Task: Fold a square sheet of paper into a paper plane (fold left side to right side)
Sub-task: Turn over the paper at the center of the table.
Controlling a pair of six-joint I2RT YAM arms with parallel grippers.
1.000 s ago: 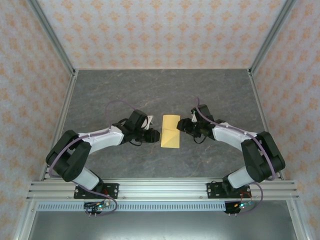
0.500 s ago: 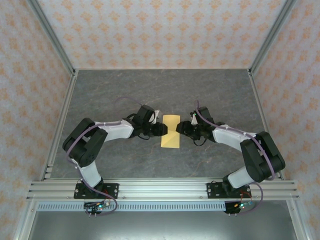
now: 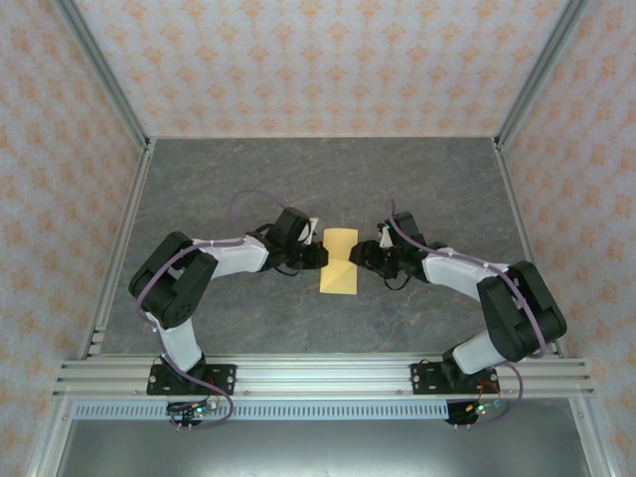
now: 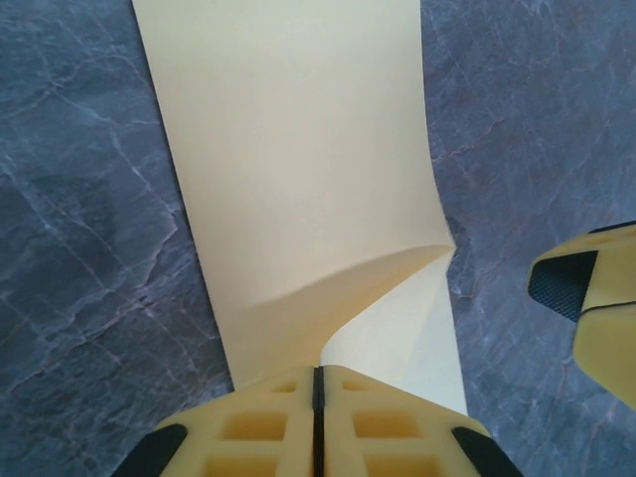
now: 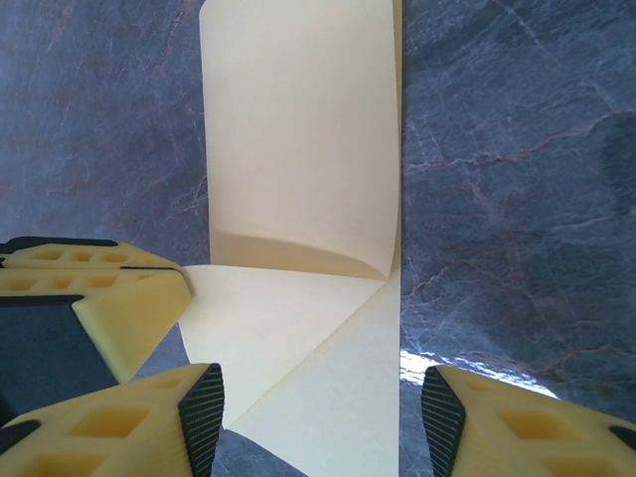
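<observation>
The square sheet of paper (image 3: 340, 260) lies mid-table, folded into a narrow yellow strip with a diagonal crease, not shaped as a paper plane. My left gripper (image 3: 321, 256) is at its left edge. In the left wrist view the jaws (image 4: 318, 376) are shut, and the paper (image 4: 298, 149) curls up into their seam. My right gripper (image 3: 360, 252) is at the right edge. In the right wrist view it stands open (image 5: 323, 412), its pads either side of the paper (image 5: 298, 139). The upper layer bulges up off the lower one.
The dark marbled table (image 3: 248, 179) has aluminium frame rails (image 3: 124, 238) on both sides and patterned walls behind. The left gripper's fingers (image 5: 109, 298) reach into the right wrist view, and a right finger (image 4: 586, 298) shows in the left wrist view, so the two grippers are close.
The left arm has swung right until its gripper reached the paper's left edge, and its jaws have closed there. The right gripper has barely moved.
</observation>
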